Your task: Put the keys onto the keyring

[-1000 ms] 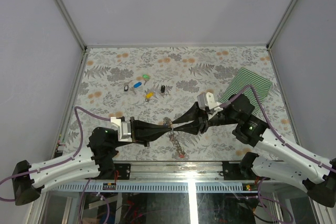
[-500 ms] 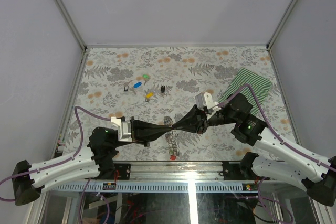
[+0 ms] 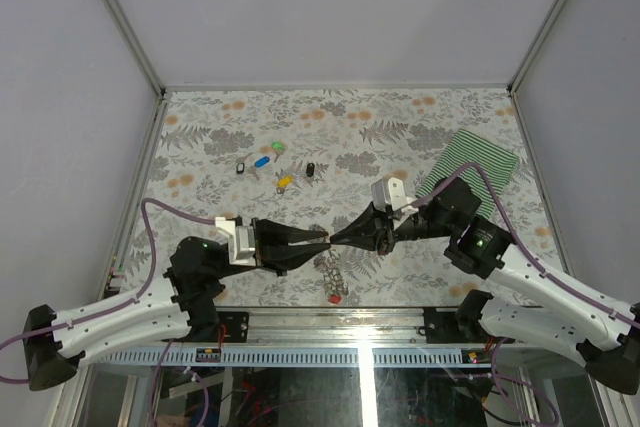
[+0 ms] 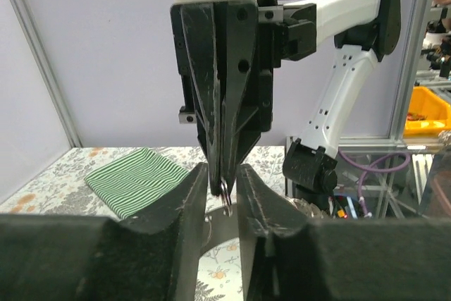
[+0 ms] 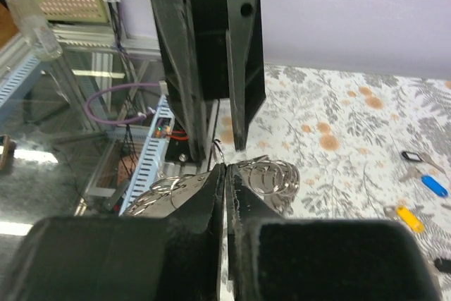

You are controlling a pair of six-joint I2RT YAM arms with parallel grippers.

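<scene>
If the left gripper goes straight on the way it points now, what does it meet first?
The right gripper, whose shut tips, pinching a metal ring, sit between the left gripper's fingers, as far as depth shows.

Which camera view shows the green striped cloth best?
The top external view: the green striped cloth appears nearly whole, seen from above. The left wrist view shows only part. The right wrist view shows none.

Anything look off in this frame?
Nothing spilled or broken. Only oddity: the keyring hangs from the shut right gripper, a red key at its end; the left gripper stands slightly open beside it. Other keys lie scattered farther back.
</scene>
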